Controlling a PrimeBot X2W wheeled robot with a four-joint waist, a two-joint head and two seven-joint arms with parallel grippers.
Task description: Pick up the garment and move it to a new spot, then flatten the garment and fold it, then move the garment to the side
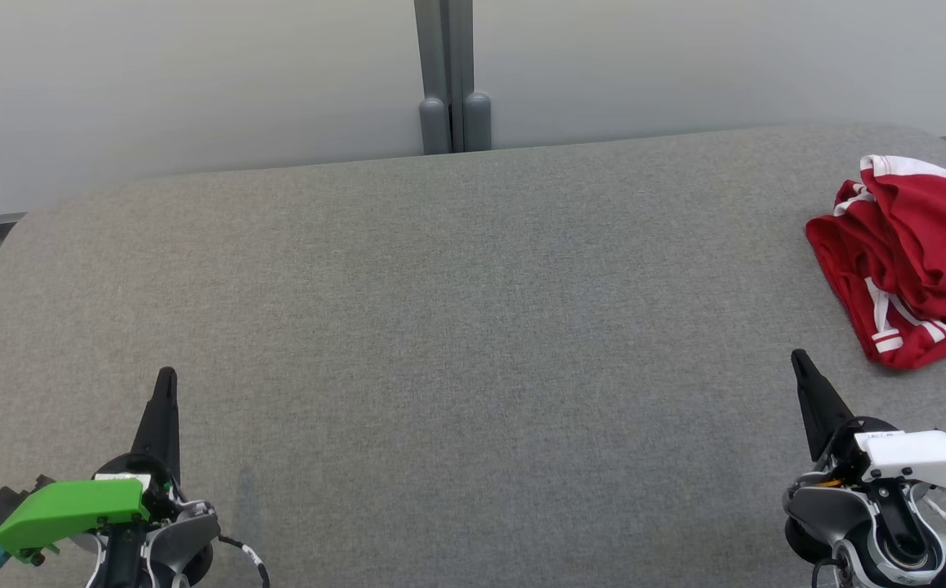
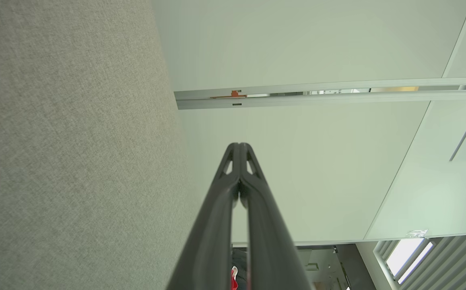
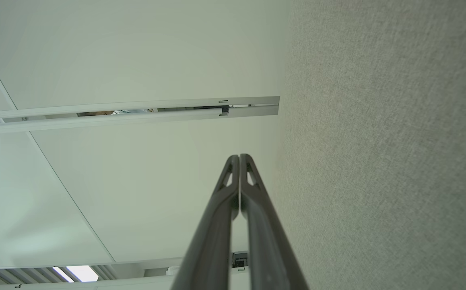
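Garment (image 1: 910, 261) is a red heap with white stripes, way over on the far right of the grey table (image 1: 457, 327). It's close to the rounded corner and partly cut off by the edge of the head view. Can't tell if that's a rough fold or just a bunch.

Both claws are clenched with nothing in them. The left gripper (image 1: 165, 380) is low on the left, well apart from it. The right gripper (image 1: 801, 363) is near it but not touching.

What I'd worry about:
- **Shoving it off:** the fingers are pressed together, so going in like that would just push the heap. It's near enough to the corner that an outward push could tip it off the table.
- **Shallow pinch:** the layers are stacked, so a shallow pinch probably lifts only the top one while the rest drags or unrolls.
- **One-arm grab:** the left arm has a long reach across, so the right likely picks up alone. A one-point grab would leave it hanging in a lump that's annoying to flatten.
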